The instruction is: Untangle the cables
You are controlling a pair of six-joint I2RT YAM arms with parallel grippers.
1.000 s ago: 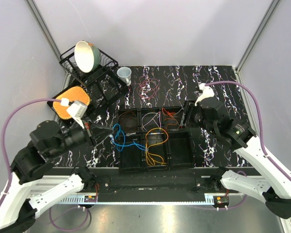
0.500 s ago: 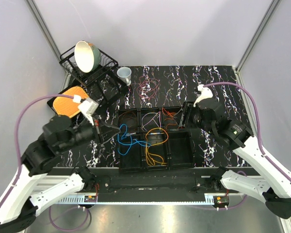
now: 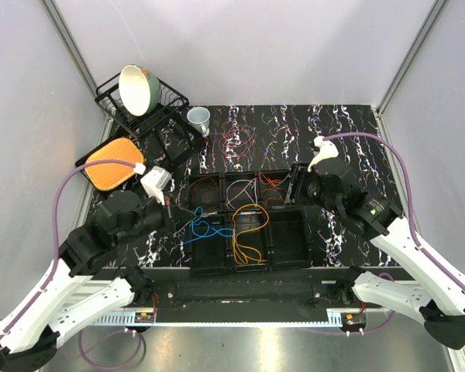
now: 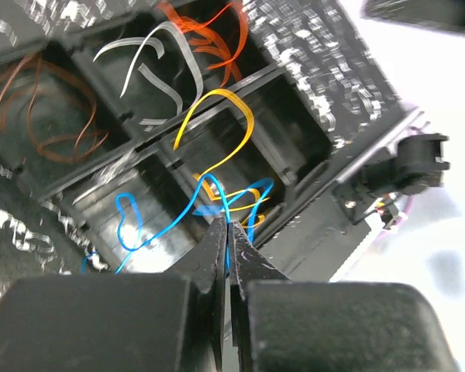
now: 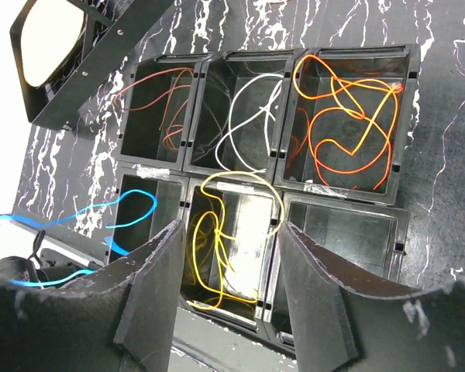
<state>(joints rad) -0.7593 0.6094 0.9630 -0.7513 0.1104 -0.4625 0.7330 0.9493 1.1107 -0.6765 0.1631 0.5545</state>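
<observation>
Right, the left tool point(image 4: 228, 236) has its fingers pressed tight together, and the blue cable point(image 4: 214, 208) is pinched between the tips. From that pinch the blue runs out in loose loops over the near-left compartment of the organiser tray point(image 5: 281, 132), and part of it trails over that compartment's left edge onto the marbled black bench point(image 3: 333, 132). In the left wrist view one blue loop crosses the yellow cable point(image 5: 209, 232) near the fingertips; whether they are hooked together I cannot tell.

Over on the other side, the right tool point(image 5: 232, 232) hangs above the tray with its fingers spread well apart, touching no cable that I can see. From overhead it sits by the tray's far-right corner.

Now the tray itself, two rows of three. Far row, from the left: the brown cable point(image 5: 169, 116), then the white cable point(image 5: 232, 116), then the orange cable point(image 5: 349, 143) coiled in several loops. Near row: yellow in the middle compartment, one loop arching up over the divider at the far row.

Farther back on the bench, well apart from the tray, lies a loose tangle point(image 3: 236, 138) of reddish and purple wires. Just left of it stands a pale cup point(image 3: 199, 118), beside a black dish rack point(image 3: 156, 118) holding a tilted bowl point(image 3: 137, 89). Near the rack sits an orange pad point(image 3: 112, 164).
</observation>
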